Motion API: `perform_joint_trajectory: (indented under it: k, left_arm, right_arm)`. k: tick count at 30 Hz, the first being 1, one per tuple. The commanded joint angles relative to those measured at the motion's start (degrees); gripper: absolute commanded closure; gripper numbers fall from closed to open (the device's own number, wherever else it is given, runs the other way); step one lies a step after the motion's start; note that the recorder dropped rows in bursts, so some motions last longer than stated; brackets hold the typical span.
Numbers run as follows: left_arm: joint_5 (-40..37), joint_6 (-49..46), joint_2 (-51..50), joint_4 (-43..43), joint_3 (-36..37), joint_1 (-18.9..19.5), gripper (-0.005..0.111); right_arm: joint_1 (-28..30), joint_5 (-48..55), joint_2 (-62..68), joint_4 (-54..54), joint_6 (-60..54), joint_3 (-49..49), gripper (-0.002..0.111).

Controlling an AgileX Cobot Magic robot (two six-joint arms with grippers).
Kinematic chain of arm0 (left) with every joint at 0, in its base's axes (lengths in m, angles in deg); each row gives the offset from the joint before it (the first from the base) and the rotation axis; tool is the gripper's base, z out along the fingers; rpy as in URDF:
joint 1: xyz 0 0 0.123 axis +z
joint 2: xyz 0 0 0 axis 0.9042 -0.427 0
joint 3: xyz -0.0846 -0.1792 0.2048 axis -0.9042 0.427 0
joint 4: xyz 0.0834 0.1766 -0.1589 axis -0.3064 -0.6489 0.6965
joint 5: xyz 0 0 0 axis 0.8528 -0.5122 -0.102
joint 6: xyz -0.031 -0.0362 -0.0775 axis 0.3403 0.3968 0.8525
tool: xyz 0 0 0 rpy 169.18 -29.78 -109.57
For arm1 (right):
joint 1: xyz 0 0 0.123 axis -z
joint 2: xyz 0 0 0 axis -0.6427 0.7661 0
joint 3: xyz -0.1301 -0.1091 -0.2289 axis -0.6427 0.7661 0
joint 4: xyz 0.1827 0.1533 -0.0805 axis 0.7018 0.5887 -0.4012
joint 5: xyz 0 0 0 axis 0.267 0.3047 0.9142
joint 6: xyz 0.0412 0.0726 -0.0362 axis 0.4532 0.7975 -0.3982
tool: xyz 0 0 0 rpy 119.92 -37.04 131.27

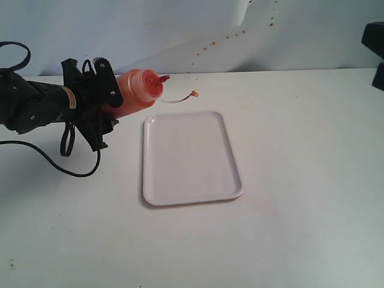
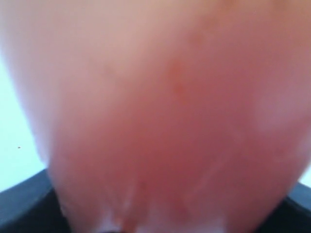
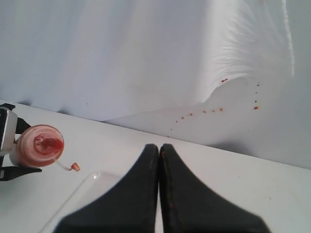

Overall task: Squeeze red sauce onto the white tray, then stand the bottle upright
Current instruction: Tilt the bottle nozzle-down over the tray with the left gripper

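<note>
The bottle [image 1: 135,93] of orange-red sauce is held tilted on its side above the table, its red nozzle [image 1: 162,78] pointing right over the far left corner of the white tray [image 1: 189,157]. Its thin tethered tip cap [image 1: 193,93] hangs loose past the nozzle. My left gripper [image 1: 105,99] is shut on the bottle's body, which fills the left wrist view as a blurred orange mass [image 2: 160,116]. No red sauce shows on the tray. My right gripper [image 3: 159,146] is shut on nothing, and its view shows the bottle [image 3: 41,144] and a tray corner [image 3: 92,178].
A white backdrop with small reddish-brown specks [image 1: 228,37] hangs behind the table. The left arm's black cable [image 1: 66,168] loops on the table at the left. A dark part of the right arm [image 1: 375,54] shows at the right edge.
</note>
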Motion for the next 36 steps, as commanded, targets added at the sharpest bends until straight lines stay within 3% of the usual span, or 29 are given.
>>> perform_joint_trajectory:
  k: [1, 9, 18, 25, 31, 36]
  left_arm:
    - [2.5, 0.24, 1.03, 0.19, -0.68, -0.3, 0.107]
    - [4.91, 0.24, 1.03, 0.19, -0.68, -0.3, 0.107]
    - [5.04, -3.28, 1.03, 0.19, -0.68, -0.3, 0.107]
    - [6.78, -19.19, 1.03, 0.19, -0.68, -0.3, 0.107]
    - [17.31, -29.93, 1.03, 2.8, -0.68, -0.3, 0.107]
    - [32.5, -64.03, 1.03, 31.42, -0.68, -0.3, 0.107]
  right_arm:
    - [0.36, -1.28, 7.17, -0.45, 0.39, -4.7, 0.108]
    - [0.36, -21.38, 20.67, -5.29, -0.17, -12.87, 0.108]
    - [0.36, -26.14, 34.62, -8.47, -0.05, -21.18, 0.108]
    - [0.36, -38.27, 46.21, -8.84, 0.06, -28.31, 0.108]
    - [0.36, -39.09, 52.69, -8.88, 2.53, -33.26, 0.108]
    - [0.38, -39.53, 55.01, -5.07, 3.27, -34.59, 0.108]
